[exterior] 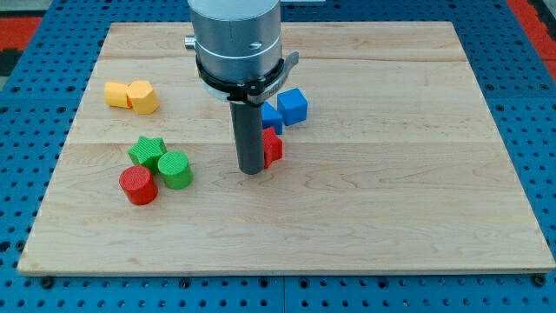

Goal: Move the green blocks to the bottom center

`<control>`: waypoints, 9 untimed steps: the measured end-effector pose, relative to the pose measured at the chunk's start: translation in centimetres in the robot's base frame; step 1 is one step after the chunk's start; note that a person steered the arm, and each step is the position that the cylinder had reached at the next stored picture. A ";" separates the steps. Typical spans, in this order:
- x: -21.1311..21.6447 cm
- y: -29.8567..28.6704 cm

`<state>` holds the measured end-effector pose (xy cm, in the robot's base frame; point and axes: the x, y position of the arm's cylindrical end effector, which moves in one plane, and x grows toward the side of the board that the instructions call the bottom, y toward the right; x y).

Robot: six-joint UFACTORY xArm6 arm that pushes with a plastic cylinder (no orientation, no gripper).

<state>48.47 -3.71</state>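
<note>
Left of my tip point(251, 170), the green star point(147, 150) and green cylinder point(175, 169) sit touching, a red cylinder point(138, 185) below them. My tip, a bare rod without jaws, holds nothing; a red block point(273, 147) touches its right side.

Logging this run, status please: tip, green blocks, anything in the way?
My tip down at board centre, right of both greens. Green star and green cylinder untouched, left side. Red cylinder touching them.

Pale wood-grain surface point(391, 217); green star point(147, 150), green cylinder point(175, 169), red cylinder point(138, 185), blue cube point(293, 106), two yellow blocks point(130, 95).
</note>
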 end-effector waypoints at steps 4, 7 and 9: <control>-2.7 -11.7; 3.4 -7.5; 8.7 -6.9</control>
<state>57.16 -10.59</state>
